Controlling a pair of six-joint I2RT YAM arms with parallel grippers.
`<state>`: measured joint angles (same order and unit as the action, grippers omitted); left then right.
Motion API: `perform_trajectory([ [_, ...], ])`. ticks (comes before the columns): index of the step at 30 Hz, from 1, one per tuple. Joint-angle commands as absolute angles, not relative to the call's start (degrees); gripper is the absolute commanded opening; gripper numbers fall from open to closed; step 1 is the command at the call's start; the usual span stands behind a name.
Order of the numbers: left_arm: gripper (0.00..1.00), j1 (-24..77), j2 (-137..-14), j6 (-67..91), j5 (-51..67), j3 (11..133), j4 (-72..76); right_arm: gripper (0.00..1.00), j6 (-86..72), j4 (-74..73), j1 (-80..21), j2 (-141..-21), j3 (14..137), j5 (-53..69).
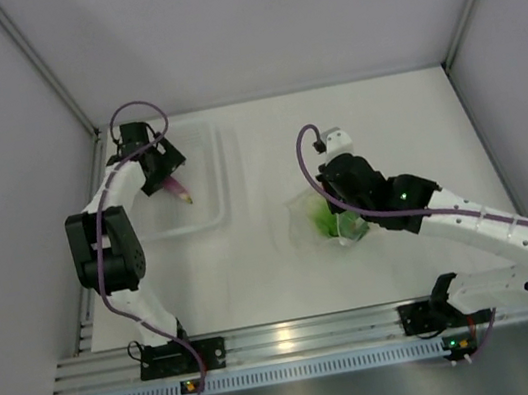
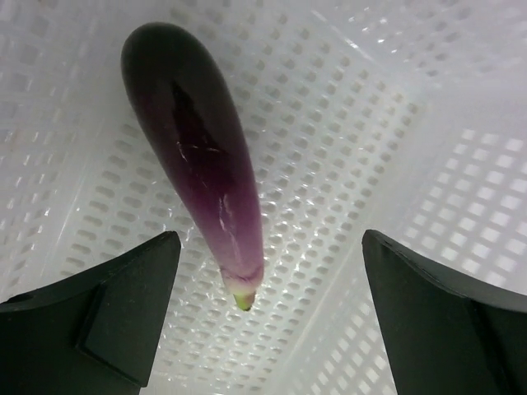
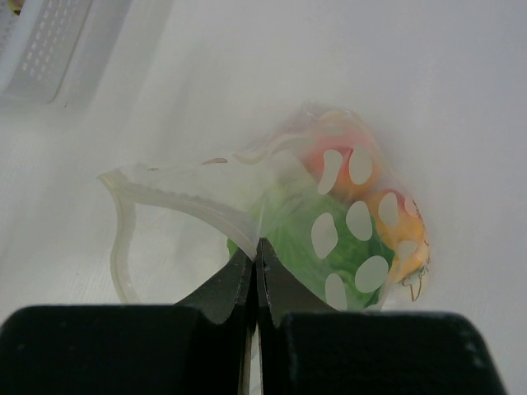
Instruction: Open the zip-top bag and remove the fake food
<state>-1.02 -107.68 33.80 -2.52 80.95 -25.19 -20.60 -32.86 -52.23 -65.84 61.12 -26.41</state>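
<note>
The purple eggplant (image 2: 198, 164) lies on the floor of the clear perforated tray (image 2: 428, 206), free of the fingers. My left gripper (image 2: 272, 247) hangs open just above it, one finger on each side of its stem end. From above, the left gripper (image 1: 160, 169) is over the tray with the eggplant (image 1: 179, 191) beside it. The zip-top bag (image 3: 206, 189) lies on the table with its mouth gaping. Inside it are green lettuce (image 3: 288, 230) and two orange-yellow fruits (image 3: 346, 164). My right gripper (image 3: 257, 247) is shut on the bag's rim; from above, this gripper (image 1: 346, 216) is over the bag (image 1: 302, 213).
The tray (image 1: 215, 221) sits at the back left near the left wall, and its corner (image 3: 41, 41) also shows in the right wrist view. White walls enclose the table on three sides. An aluminium rail (image 1: 288, 337) with both arm bases runs along the near edge.
</note>
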Motion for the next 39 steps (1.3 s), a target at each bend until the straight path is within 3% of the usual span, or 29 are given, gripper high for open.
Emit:
perform_trajectory([
  [1,0.98,-0.97,-101.08,34.88,-0.09,81.56,-24.26,0.00,-20.92,-29.71,-51.33,-65.48,62.75,-26.63],
  [5,0.98,-1.05,-97.48,40.50,2.99,80.69,-24.34,0.00,-21.01,-29.27,-51.33,-64.69,62.58,-28.03],
  [11,0.98,-2.81,-94.14,46.40,23.00,79.29,-19.44,0.00,-21.09,-29.45,-51.33,-63.81,63.02,-29.35],
  [16,0.98,-3.60,-88.68,59.74,38.19,62.80,6.86,0.00,-21.09,-27.69,-51.24,-62.58,62.40,-27.78],
  [19,0.98,-3.25,-88.42,60.48,40.08,60.22,7.21,0.00,-21.36,-27.60,-51.24,-62.05,62.40,-26.55],
  [28,0.98,11.85,-72.17,51.88,25.69,52.56,1.86,0.00,-21.35,-28.57,-50.98,-62.05,63.11,-26.98],
  [32,0.98,25.79,-64.96,50.10,15.40,51.24,-2.28,0.00,-22.50,-27.86,-50.89,-62.67,62.67,-27.77],
  [39,0.84,42.09,-55.81,51.49,2.82,47.29,-5.54,0.00,-26.01,-27.51,-50.80,-63.90,63.02,-29.80],
])
